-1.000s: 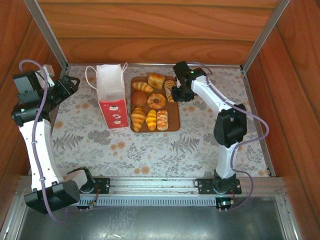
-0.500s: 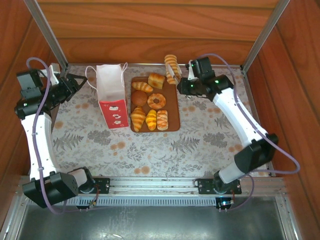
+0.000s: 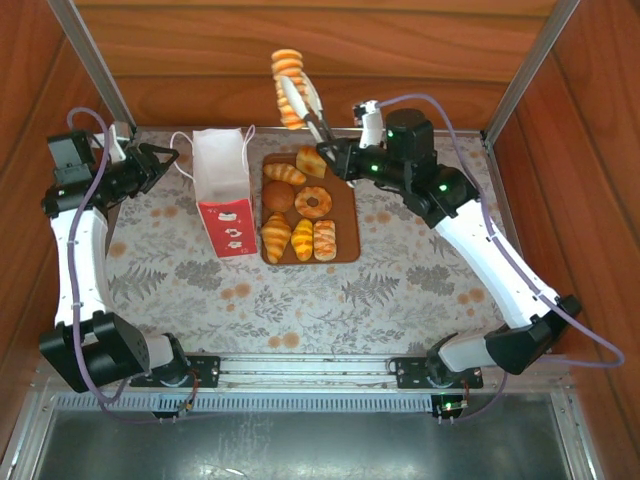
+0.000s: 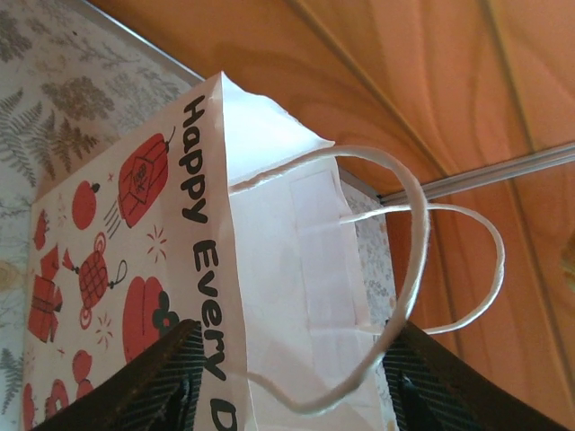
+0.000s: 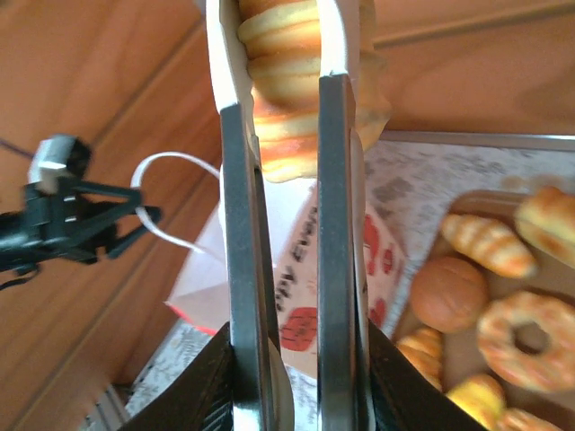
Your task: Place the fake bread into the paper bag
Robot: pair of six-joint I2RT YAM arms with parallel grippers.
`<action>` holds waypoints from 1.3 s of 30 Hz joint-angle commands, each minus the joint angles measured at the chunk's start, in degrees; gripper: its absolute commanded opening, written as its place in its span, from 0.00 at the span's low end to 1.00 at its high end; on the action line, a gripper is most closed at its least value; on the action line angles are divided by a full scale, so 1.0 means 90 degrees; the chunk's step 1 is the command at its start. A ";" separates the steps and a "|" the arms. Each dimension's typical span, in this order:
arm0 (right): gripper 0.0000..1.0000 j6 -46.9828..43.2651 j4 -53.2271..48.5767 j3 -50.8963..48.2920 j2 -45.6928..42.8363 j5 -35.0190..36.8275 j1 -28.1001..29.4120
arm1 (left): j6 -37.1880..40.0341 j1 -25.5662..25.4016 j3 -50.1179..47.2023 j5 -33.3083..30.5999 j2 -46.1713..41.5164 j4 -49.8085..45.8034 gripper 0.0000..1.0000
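Note:
The paper bag [image 3: 222,190] stands upright left of the brown board [image 3: 347,228], white on top and red below. My right gripper [image 3: 340,158] is shut on the metal tongs [image 3: 305,105], which pinch a striped roll [image 3: 288,75] high above the board's back edge. In the right wrist view the tongs [image 5: 269,224] clamp the roll [image 5: 283,90] over the bag [image 5: 305,260]. My left gripper [image 3: 165,157] is at the bag's left handle; its open jaws straddle the cord loop [image 4: 409,260] and the bag's side [image 4: 269,269]. Several pastries remain on the board: croissant [image 3: 285,173], bun [image 3: 277,195], donut [image 3: 313,201].
Wooden walls close in the back and both sides, with metal posts [image 3: 95,70] at the back corners. The floral tablecloth [image 3: 300,290] in front of the board and bag is open room.
The right arm lifted the roll in the tongs off the board and carried it up and left. The left gripper moved right to the bag's handle, its jaws narrowing.

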 commanded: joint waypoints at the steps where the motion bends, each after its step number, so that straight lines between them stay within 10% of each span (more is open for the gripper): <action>1: 0.16 -0.0016 0.1211 0.0109 0.0114 -0.0328 0.0401 | -0.0020 -0.0089 0.0184 0.0234 0.0146 0.0288 0.54; 14: 0.16 0.0450 0.1501 0.0452 0.1111 0.0163 0.1564 | 0.0146 -0.0120 -0.0085 -0.0403 -0.0001 0.0329 0.16; 39: 0.17 0.1514 -0.0816 0.1726 0.2488 0.1024 0.2048 | 0.0451 -0.0106 -0.0575 -0.0532 -0.0320 0.0324 0.12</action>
